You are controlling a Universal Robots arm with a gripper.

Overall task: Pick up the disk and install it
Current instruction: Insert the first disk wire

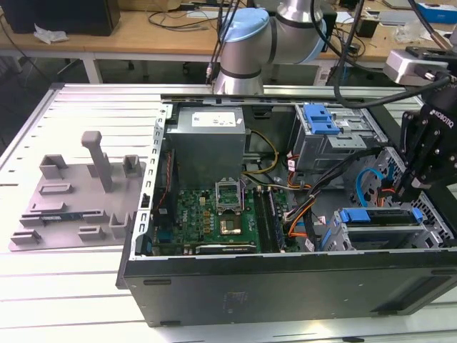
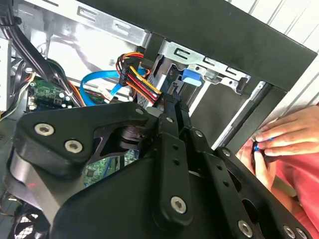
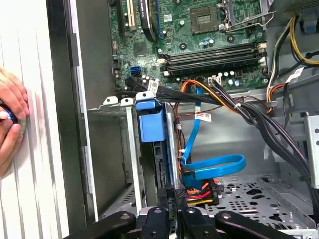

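The disk (image 1: pixel 382 223), with its blue carrier bracket, sits edge-up in the drive cage at the front corner of the open computer case on the exterior view's right. In the first wrist view I see the disk (image 3: pixel 151 127) edge-on inside the cage, with its blue tab on the end away from me. My gripper (image 1: pixel 408 191) hangs over the end of that cage. In both wrist views the gripper (image 3: pixel 171 199) (image 2: pixel 174 107) has its fingers drawn together in line with the disk's (image 2: pixel 192 77) near end. A small gap remains between them.
A grey fixture plate (image 1: pixel 78 200) with upright posts lies on the table at the exterior view's left. Coloured cables (image 3: pixel 199 191) and a blue ribbon cable (image 3: pixel 219 167) run beside the cage. A person's hand (image 3: pixel 11 117) rests just outside the case wall. A second blue-fronted bay (image 1: pixel 320 118) stands further back.
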